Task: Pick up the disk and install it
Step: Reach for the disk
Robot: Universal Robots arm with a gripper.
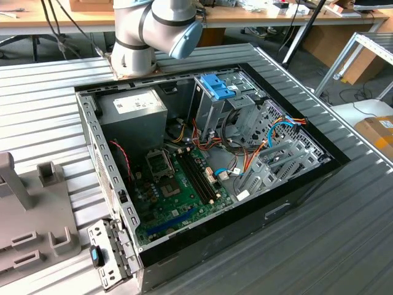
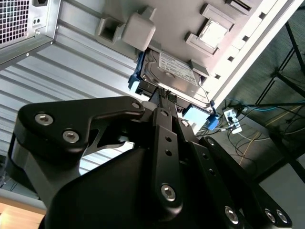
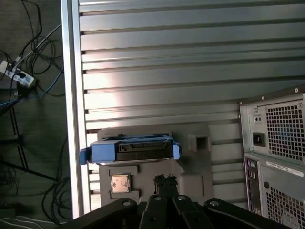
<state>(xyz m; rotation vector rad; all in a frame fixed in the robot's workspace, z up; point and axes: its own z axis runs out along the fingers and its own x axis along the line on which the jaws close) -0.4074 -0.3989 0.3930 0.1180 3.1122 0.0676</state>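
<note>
The disk (image 3: 136, 150) rests on a grey holder block (image 3: 190, 179), its blue rails and tabs at either end and its connector edge facing the first wrist view. In the second wrist view the disk (image 2: 174, 71) shows a silver labelled face between blue rails. My gripper (image 3: 165, 180) hangs above the holder, a short way off the disk and not touching it. Its black fingers (image 2: 164, 124) run together at the tips, shut with nothing between them.
The open computer case (image 1: 295, 196) lies on the ribbed metal table (image 1: 49, 110), with a grey drive cage topped by a blue clip (image 1: 216, 86) inside. Its rear panel (image 3: 276, 157) stands beside the holder block. A square chip (image 3: 120, 182) sits in the holder. The table edge (image 3: 71, 119) drops to cabled floor.
</note>
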